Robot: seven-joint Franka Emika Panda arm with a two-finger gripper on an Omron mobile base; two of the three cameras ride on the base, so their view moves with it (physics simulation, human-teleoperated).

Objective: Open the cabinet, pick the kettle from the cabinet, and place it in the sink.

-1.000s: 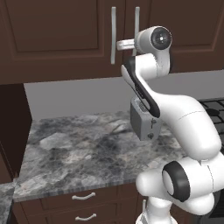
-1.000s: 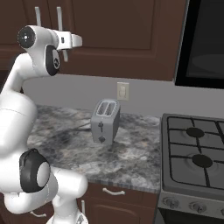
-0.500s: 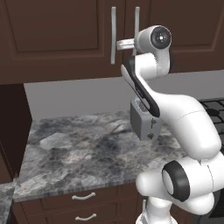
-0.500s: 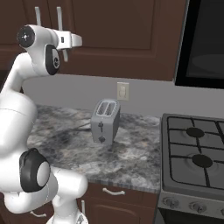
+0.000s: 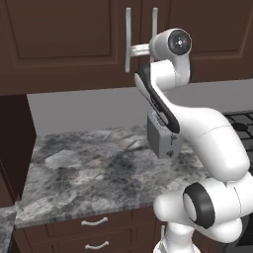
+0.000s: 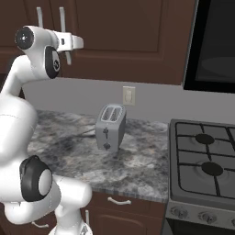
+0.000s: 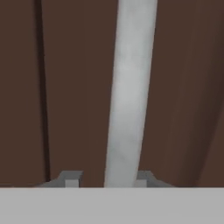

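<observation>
— Two fingertips astride the bar handle. Gripper clamped?
— Hard to say. One tip against the steel, a sliver of gap at the other. Cannot tell whether squeezing or merely straddling.
— Which bar?
— Right one of the pair, going by the left base view, taken in its lower half.
— Handling?
— Stiff, smooth, rounded metal and probably slick, so best squeezed squarely across, with the tips well past the bar's middle and not perched on its edge. Fixed to the door, so no lifting, only a pull along the hinge arc. Most likely a light door, but rigid: follow the swing, never drag straight out.
— And the cabinet itself?
— Up on the wall above the stone counter, both doors shut flat.
— Kettle?
— Judging by the task, somewhere behind those doors, exact spot unknown. Probably light and rounded, so better taken by its handle than by its body.
— Any brands or writing?
— None legible: plain dark wood, plain steel, and a grey toaster down on the counter with bare sides.
</observation>
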